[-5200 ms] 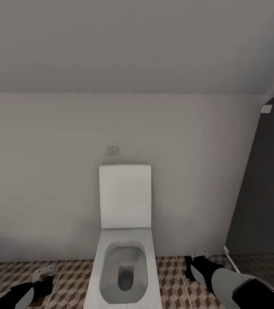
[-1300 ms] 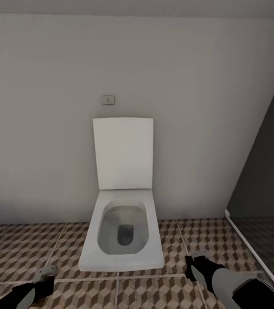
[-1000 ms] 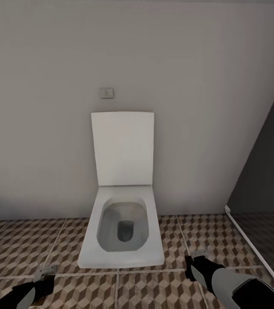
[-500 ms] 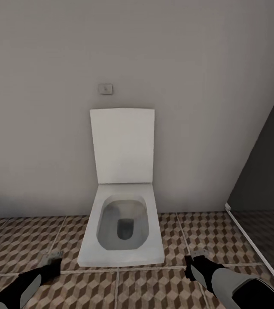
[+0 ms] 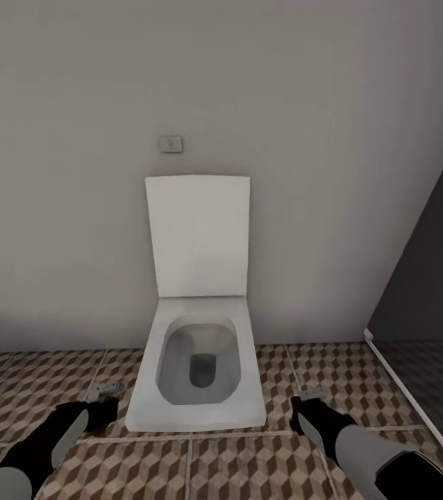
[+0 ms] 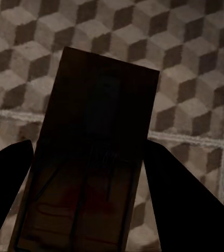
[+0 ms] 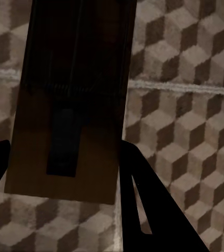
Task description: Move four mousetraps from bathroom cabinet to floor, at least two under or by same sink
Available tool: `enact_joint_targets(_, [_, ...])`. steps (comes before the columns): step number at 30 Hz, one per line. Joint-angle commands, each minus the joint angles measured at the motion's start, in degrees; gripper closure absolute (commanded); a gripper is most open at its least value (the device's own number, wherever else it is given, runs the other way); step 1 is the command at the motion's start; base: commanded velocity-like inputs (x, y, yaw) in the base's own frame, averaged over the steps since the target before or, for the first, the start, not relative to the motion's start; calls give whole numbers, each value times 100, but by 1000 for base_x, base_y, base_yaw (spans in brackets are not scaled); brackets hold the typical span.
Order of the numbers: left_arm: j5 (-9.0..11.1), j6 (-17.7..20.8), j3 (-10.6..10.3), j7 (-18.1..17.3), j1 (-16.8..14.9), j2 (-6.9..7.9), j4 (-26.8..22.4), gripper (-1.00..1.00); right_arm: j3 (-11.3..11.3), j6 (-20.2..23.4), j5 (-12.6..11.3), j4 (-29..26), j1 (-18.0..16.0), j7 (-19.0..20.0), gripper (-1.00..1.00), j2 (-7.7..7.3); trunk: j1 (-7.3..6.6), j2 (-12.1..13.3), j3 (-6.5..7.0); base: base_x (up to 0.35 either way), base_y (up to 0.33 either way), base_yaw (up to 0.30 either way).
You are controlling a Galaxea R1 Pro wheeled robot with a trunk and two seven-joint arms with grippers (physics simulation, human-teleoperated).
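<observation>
Each gripper is clamped on a mousetrap, long axis running out along the fingers: the left gripper carries one mousetrap at the frame's lower left, the right gripper another mousetrap at lower right, both low over the bathroom floor flanking the toilet. Since half a second ago the left arm has pushed forward toward the toilet's base and the right has edged forward slightly, the camera steady.
</observation>
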Motion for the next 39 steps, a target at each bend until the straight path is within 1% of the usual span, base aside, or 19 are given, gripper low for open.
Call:
enact_joint_targets(1, [40, 56, -32, 69, -10, -45, 68, 100, 36, 38, -85, -72, -2, -91, 100, 0, -1, -2, -5, 0, 0, 0])
enact_joint_targets(2, [41, 68, -30, 84, -14, -71, 126, 100, 31, 42, -87, -93, -2, -118, 100, 2, -1, -2, -5, 0, 0, 0])
enact_joint_targets(4, [38, 83, -28, 113, -36, -151, 392, 100, 21, 41, -93, -135, -3, -188, 100, 6, -1, -2, -5, 0, 0, 0])
enact_joint_targets(5, [26, 65, -30, 124, -75, -210, 621, 100, 16, 32, -96, -151, -3, -226, 100, 8, -1, -2, -5, 0, 0, 0])
enact_joint_targets(7, [14, 17, -32, 131, -152, -282, 848, 100, 12, 25, -103, -161, -3, -253, 100, 9, -1, -2, -5, 0, 0, 0])
enact_joint_targets(8, [5, -53, -33, 134, -240, -350, 1060, 100, 10, 20, -109, -167, -6, -272, 100, 12, -1, -2, -5, 0, 0, 0])
enact_joint_targets(11, [-29, -172, -34, 140, -363, -437, 1360, 100, 7, 16, -115, -174, -9, -292, 100, 16, -1, -2, -5, 0, 0, 0])
enact_joint_targets(13, [-52, -223, -38, 142, -407, -470, 1482, 100, 6, 12, -117, -176, -11, -299, 100, 18, -1, -2, -5, 0, 0, 0])
enact_joint_targets(18, [-68, -355, -45, 135, -443, -494, 1590, 100, 6, -3, -119, -178, -12, -304, 100, 21, -1, -2, -5, 0, 0, 0])
enact_joint_targets(22, [-74, -524, -54, 89, -449, -502, 1562, 100, 9, -18, -115, -178, -12, -305, 100, 24, -1, -2, -5, 0, 0, 0])
enact_joint_targets(24, [-73, -594, -45, 71, -451, -535, 1497, 100, 8, -26, -116, -179, -12, -306, 100, 21, -1, -2, -5, 0, 0, 0])
enact_joint_targets(30, [-87, -637, -32, 112, -452, -658, 1419, 100, 13, -28, -112, -179, -12, -306, 100, 19, -1, -2, -5, 0, 0, 0])
enact_joint_targets(38, [-87, -645, -34, 130, -452, -732, 1400, 100, 14, -25, -111, -179, -12, -306, 100, 19, -1, -2, -5, 0, 0, 0])
enact_joint_targets(39, [-87, -645, -36, 128, -452, -741, 1400, 100, 14, -24, -111, -179, -12, -306, 100, 19, 1, -4, -28, 0, 0, 0])
